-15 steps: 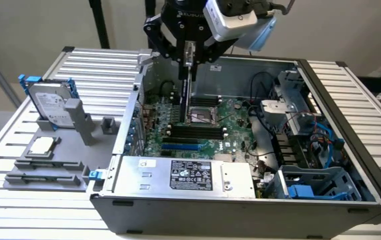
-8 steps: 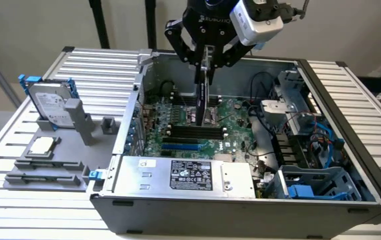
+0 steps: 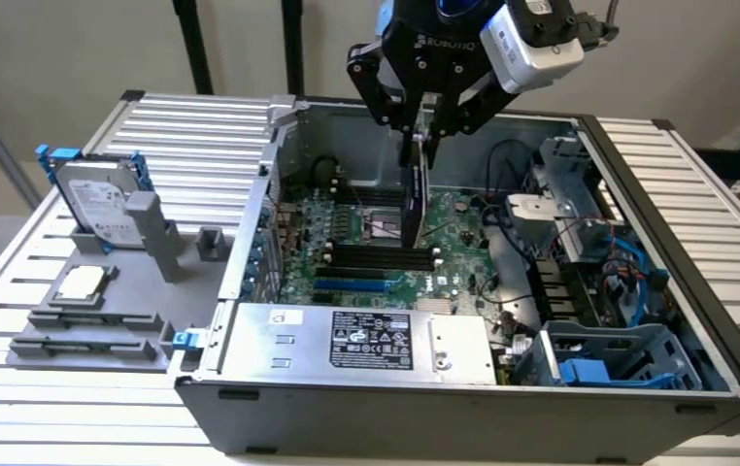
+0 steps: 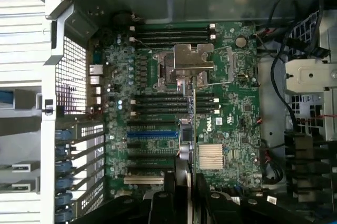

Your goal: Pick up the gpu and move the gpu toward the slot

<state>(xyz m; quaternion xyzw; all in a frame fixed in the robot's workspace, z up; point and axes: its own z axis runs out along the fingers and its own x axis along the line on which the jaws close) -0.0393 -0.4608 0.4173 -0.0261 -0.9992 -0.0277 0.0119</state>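
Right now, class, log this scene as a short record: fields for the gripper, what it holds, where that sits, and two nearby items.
gripper: shut on the gpu, above the open computer case
gpu: held edge-on, hanging over the motherboard
contact with board: cannot tell
hard drive: standing in the grey holder outside the case, on the exterior view's left
power supply: inside the case, along its near wall

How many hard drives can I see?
1: the hard drive stands in a grey holder at the exterior view's left. Others may hide inside the computer.
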